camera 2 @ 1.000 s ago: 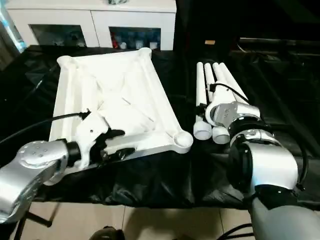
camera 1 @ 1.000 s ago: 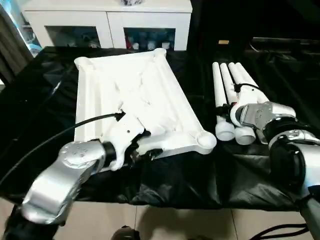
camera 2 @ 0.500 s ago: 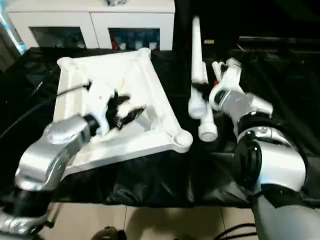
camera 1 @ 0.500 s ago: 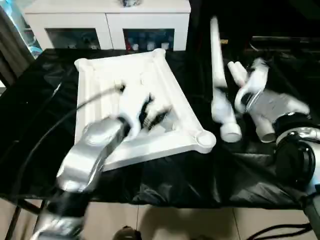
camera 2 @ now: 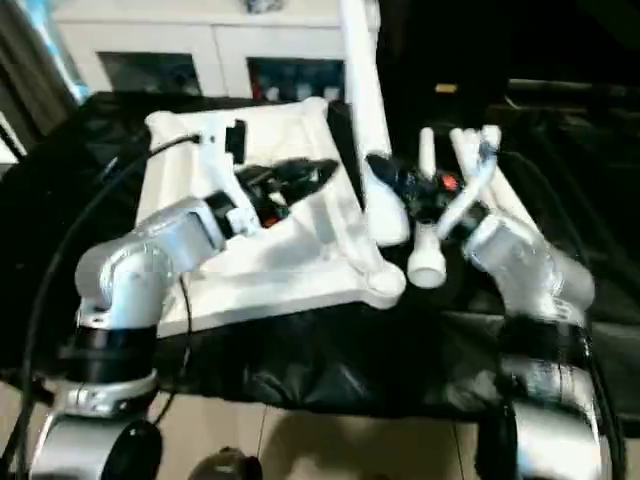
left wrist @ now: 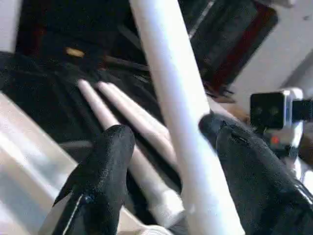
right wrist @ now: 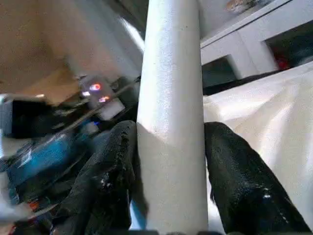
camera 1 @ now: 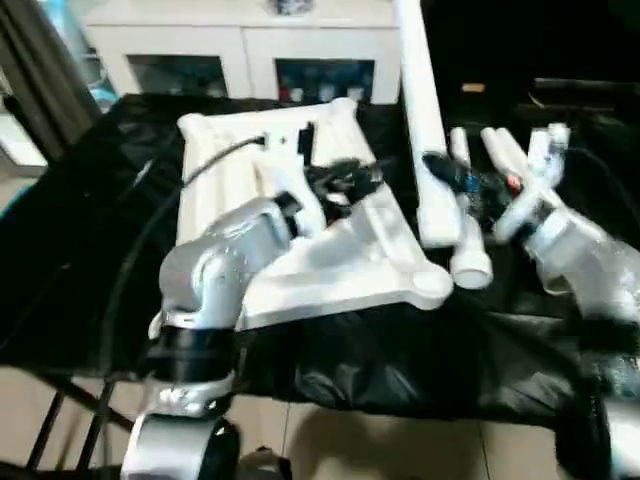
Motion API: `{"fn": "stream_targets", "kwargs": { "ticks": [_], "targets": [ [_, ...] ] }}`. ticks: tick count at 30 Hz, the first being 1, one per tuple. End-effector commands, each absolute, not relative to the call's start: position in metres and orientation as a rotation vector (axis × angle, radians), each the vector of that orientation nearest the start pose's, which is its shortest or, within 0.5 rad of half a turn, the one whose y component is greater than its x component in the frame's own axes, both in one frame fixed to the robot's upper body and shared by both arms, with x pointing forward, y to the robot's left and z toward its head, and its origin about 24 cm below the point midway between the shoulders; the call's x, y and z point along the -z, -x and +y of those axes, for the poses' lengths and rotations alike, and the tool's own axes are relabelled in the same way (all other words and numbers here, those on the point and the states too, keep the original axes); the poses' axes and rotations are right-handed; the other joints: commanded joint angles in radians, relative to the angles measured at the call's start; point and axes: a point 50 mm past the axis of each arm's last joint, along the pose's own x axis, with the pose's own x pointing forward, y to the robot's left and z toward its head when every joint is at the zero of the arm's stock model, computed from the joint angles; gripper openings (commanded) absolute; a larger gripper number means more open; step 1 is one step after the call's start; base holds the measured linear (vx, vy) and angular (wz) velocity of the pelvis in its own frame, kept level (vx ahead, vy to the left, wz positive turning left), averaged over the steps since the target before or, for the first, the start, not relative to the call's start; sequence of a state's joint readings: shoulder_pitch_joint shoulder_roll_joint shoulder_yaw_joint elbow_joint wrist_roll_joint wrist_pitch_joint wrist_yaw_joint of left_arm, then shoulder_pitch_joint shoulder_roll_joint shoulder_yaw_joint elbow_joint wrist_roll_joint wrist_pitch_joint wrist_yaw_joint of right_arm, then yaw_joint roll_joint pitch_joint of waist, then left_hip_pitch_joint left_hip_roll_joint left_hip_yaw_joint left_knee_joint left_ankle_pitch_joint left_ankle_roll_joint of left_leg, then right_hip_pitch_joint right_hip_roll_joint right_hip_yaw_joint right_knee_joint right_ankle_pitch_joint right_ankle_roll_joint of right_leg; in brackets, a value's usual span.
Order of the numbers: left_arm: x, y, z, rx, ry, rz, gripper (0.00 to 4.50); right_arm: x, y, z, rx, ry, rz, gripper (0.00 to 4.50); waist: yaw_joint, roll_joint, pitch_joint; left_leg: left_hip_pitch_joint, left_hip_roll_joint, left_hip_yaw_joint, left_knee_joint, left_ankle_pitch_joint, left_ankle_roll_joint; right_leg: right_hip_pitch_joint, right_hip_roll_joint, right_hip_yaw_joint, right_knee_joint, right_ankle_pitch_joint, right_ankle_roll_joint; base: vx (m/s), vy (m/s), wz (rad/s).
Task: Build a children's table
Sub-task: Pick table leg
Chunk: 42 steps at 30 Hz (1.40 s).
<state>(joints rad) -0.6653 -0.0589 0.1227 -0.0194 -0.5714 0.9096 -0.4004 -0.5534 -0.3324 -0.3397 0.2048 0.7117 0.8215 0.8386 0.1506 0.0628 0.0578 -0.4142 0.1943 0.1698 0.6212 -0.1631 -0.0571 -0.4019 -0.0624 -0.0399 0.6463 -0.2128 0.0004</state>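
Observation:
The white tabletop (camera 1: 330,262) lies ribbed side up on the black cloth, its near right corner socket (camera 1: 432,285) facing me. My right gripper (camera 1: 447,176) is shut on one white leg (camera 1: 420,110). That leg stands almost upright, with its flared end hanging just right of the tabletop's edge. In the right wrist view both fingers (right wrist: 110,166) press the leg (right wrist: 171,122). My left gripper (camera 1: 362,177) hovers open over the tabletop, pointing at the leg. In the left wrist view the leg (left wrist: 178,117) runs between its spread fingers (left wrist: 105,171); I cannot tell whether they touch it.
More white legs (camera 1: 470,245) lie side by side on the cloth right of the tabletop. A white glass-door cabinet (camera 1: 250,45) stands behind the work surface. The black cloth (camera 1: 90,220) drapes over the front edge, with pale floor (camera 1: 400,450) below.
My right gripper has raised the leg steeper and brought it closer to the tabletop. My left arm has swung up from the near edge towards the leg. The camera has shifted.

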Motion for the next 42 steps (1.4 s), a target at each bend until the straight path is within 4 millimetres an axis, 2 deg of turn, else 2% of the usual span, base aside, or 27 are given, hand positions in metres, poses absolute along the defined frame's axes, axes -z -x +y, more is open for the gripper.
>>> {"fn": "stream_targets", "kwargs": {
  "ticks": [1, 2, 3, 4, 6, 7, 8, 10, 11, 14, 16, 18, 19, 23, 25, 27, 28, 29, 32, 33, 35, 36, 42],
  "targets": [
    [-0.180, -0.317, 0.052, 0.943, 0.574, 0.185, 3.10, -0.155, -0.306, -0.183, -0.974, -0.597, 0.067, 1.84, -0.001, -0.010, -0.083, 0.028, 0.024, -0.010, -0.061, -0.128, 0.049, 0.052, -0.062, 0.029, -0.081, -0.051, -0.236, 0.000, 0.000, 0.00],
    [-0.181, -0.316, 0.052, 0.944, 0.580, 0.186, 3.10, -0.155, -0.305, -0.183, -0.976, -0.596, 0.069, 1.84, 0.001, -0.011, -0.082, 0.028, 0.023, -0.010, -0.060, -0.127, 0.048, 0.052, -0.062, 0.029, -0.083, -0.058, -0.232, 0.000, 0.000, 0.00],
    [-0.182, -0.317, 0.051, 0.949, 0.600, 0.184, 3.10, -0.154, -0.303, -0.182, -0.981, -0.588, 0.073, 1.84, -0.002, -0.005, -0.081, 0.027, 0.023, -0.012, -0.062, -0.138, 0.043, 0.050, -0.063, 0.028, -0.085, -0.086, -0.228, 0.000, 0.000, 0.00],
    [-0.183, -0.317, 0.051, 0.952, 0.615, 0.186, 3.10, -0.154, -0.300, -0.181, -0.985, -0.583, 0.077, 1.84, -0.003, -0.008, -0.080, 0.027, 0.022, -0.011, -0.063, -0.146, 0.040, 0.050, -0.063, 0.028, -0.090, -0.108, -0.220, 0.000, 0.000, 0.00],
    [-0.186, -0.317, 0.051, 0.960, 0.652, 0.182, 3.10, -0.153, -0.295, -0.179, -0.998, -0.563, 0.089, 1.84, -0.006, -0.008, -0.078, 0.027, 0.021, -0.011, -0.065, -0.160, 0.025, 0.049, -0.063, 0.029, -0.096, -0.166, -0.195, 0.000, 0.000, 0.00],
    [-0.188, -0.317, 0.051, 0.959, 0.692, 0.187, 3.10, -0.153, -0.290, -0.176, -1.012, -0.539, 0.098, 1.84, -0.008, -0.008, -0.076, 0.025, 0.021, -0.012, -0.066, -0.166, 0.020, 0.050, -0.063, 0.030, -0.099, -0.183, -0.184, 0.000, 0.000, 0.00],
    [-0.188, -0.318, 0.051, 0.956, 0.701, 0.192, 3.10, -0.153, -0.287, -0.175, -1.018, -0.521, 0.105, 1.84, -0.006, -0.007, -0.077, 0.029, 0.022, -0.012, -0.066, -0.168, 0.019, 0.049, -0.064, 0.030, -0.100, -0.186, -0.180, 0.000, 0.000, 0.00],
    [-0.188, -0.318, 0.051, 0.952, 0.706, 0.200, 3.10, -0.153, -0.285, -0.173, -1.021, -0.500, 0.117, 1.84, -0.009, -0.009, -0.074, 0.025, 0.019, -0.013, -0.069, -0.170, 0.016, 0.048, -0.062, 0.030, -0.104, -0.208, -0.162, 0.000, 0.000, 0.00],
    [-0.188, -0.318, 0.050, 0.951, 0.713, 0.203, 3.45, -0.152, -0.284, -0.172, -1.024, -0.487, 0.124, 1.84, -0.009, -0.009, -0.075, 0.025, 0.020, -0.014, -0.069, -0.170, 0.016, 0.048, -0.063, 0.030, -0.104, -0.212, -0.159, 0.000, 0.000, 0.00],
    [-0.190, -0.316, 0.048, 0.965, 0.757, 0.211, 3.50, -0.150, -0.280, -0.164, -1.025, -0.443, 0.147, 1.84, -0.009, -0.008, -0.076, 0.024, 0.020, -0.014, -0.068, -0.153, 0.012, 0.047, -0.062, 0.032, -0.102, -0.196, -0.152, 0.000, 0.000, 0.00],
    [-0.189, -0.316, 0.047, 0.959, 0.755, 0.223, 3.80, -0.149, -0.280, -0.160, -1.014, -0.417, 0.149, 1.84, -0.010, -0.007, -0.078, 0.025, 0.022, -0.015, -0.068, -0.145, 0.013, 0.046, -0.061, 0.030, -0.100, -0.172, -0.155, 0.000, 0.000, 0.00],
    [-0.185, -0.316, 0.046, 0.924, 0.743, 0.262, 3.87, -0.150, -0.283, -0.158, -0.976, -0.385, 0.142, 1.84, -0.012, -0.006, -0.080, 0.025, 0.023, -0.015, -0.068, -0.133, 0.012, 0.045, -0.060, 0.030, -0.096, -0.133, -0.161, 0.000, 0.000, 0.00],
    [-0.184, -0.316, 0.046, 0.918, 0.741, 0.268, 3.68, -0.150, -0.283, -0.158, -0.972, -0.380, 0.141, 1.84, -0.011, -0.005, -0.080, 0.025, 0.023, -0.015, -0.068, -0.134, 0.012, 0.045, -0.060, 0.030, -0.096, -0.130, -0.163, 0.000, 0.000, 0.00],
    [-0.177, -0.320, 0.043, 0.816, 0.712, 0.335, 3.62, -0.148, -0.290, -0.148, -0.864, -0.228, 0.140, 1.84, -0.013, -0.007, -0.081, 0.023, 0.024, -0.015, -0.067, -0.119, 0.004, 0.045, -0.061, 0.030, -0.094, -0.105, -0.155, 0.000, 0.000, 0.00],
    [-0.175, -0.321, 0.042, 0.787, 0.705, 0.341, 3.22, -0.147, -0.292, -0.144, -0.842, -0.196, 0.145, 1.84, -0.015, -0.006, -0.080, 0.024, 0.022, -0.015, -0.068, -0.119, 0.004, 0.045, -0.060, 0.030, -0.095, -0.106, -0.154, 0.000, 0.000, 0.00],
    [-0.175, -0.319, 0.037, 0.772, 0.712, 0.346, 3.21, -0.147, -0.290, -0.135, -0.845, -0.160, 0.143, 1.84, -0.015, -0.007, -0.080, 0.024, 0.022, -0.015, -0.069, -0.131, 0.003, 0.046, -0.060, 0.031, -0.097, -0.112, -0.148, 0.000, 0.000, 0.00],
    [-0.176, -0.319, 0.036, 0.769, 0.713, 0.346, 3.21, -0.147, -0.290, -0.134, -0.845, -0.156, 0.142, 1.84, -0.015, -0.005, -0.081, 0.025, 0.024, -0.016, -0.070, -0.130, 0.002, 0.046, -0.061, 0.032, -0.095, -0.108, -0.148, 0.000, 0.000, 0.00],
    [-0.176, -0.319, 0.034, 0.755, 0.721, 0.345, 2.90, -0.145, -0.289, -0.131, -0.839, -0.143, 0.144, 1.84, -0.016, -0.005, -0.080, 0.025, 0.023, -0.015, -0.071, -0.133, 0.004, 0.045, -0.061, 0.031, -0.096, -0.101, -0.150, 0.000, 0.000, 0.00],
    [-0.175, -0.321, 0.031, 0.714, 0.738, 0.350, 2.64, -0.142, -0.288, -0.125, -0.832, -0.122, 0.148, 1.84, -0.016, -0.002, -0.083, 0.024, 0.024, -0.017, -0.070, -0.122, 0.002, 0.047, -0.059, 0.031, -0.092, -0.058, -0.153, 0.000, 0.000, 0.00],
    [-0.175, -0.321, 0.031, 0.713, 0.739, 0.350, 2.64, -0.142, -0.288, -0.125, -0.831, -0.122, 0.148, 1.84, -0.017, -0.002, -0.082, 0.024, 0.023, -0.016, -0.070, -0.124, 0.002, 0.046, -0.059, 0.031, -0.093, -0.055, -0.153, 0.000, 0.000, 0.00],
    [-0.174, -0.324, 0.032, 0.682, 0.741, 0.354, 2.31, -0.141, -0.289, -0.124, -0.825, -0.114, 0.147, 1.84, -0.017, -0.003, -0.082, 0.024, 0.022, -0.015, -0.070, -0.131, 0.001, 0.047, -0.059, 0.031, -0.094, -0.059, -0.154, 0.000, 0.000, 0.00],
    [-0.174, -0.325, 0.033, 0.667, 0.743, 0.353, 2.31, -0.141, -0.289, -0.124, -0.819, -0.110, 0.146, 1.84, -0.016, 0.000, -0.081, 0.025, 0.022, -0.016, -0.071, -0.136, -0.001, 0.047, -0.060, 0.032, -0.094, -0.067, -0.153, 0.000, 0.000, 0.00],
    [-0.176, -0.330, 0.039, 0.641, 0.765, 0.332, 2.01, -0.142, -0.290, -0.124, -0.815, -0.084, 0.147, 1.84, -0.018, -0.003, -0.081, 0.024, 0.021, -0.016, -0.072, -0.146, -0.008, 0.047, -0.061, 0.033, -0.095, -0.083, -0.145, 0.000, 0.000, 0.00]
  ]
}}
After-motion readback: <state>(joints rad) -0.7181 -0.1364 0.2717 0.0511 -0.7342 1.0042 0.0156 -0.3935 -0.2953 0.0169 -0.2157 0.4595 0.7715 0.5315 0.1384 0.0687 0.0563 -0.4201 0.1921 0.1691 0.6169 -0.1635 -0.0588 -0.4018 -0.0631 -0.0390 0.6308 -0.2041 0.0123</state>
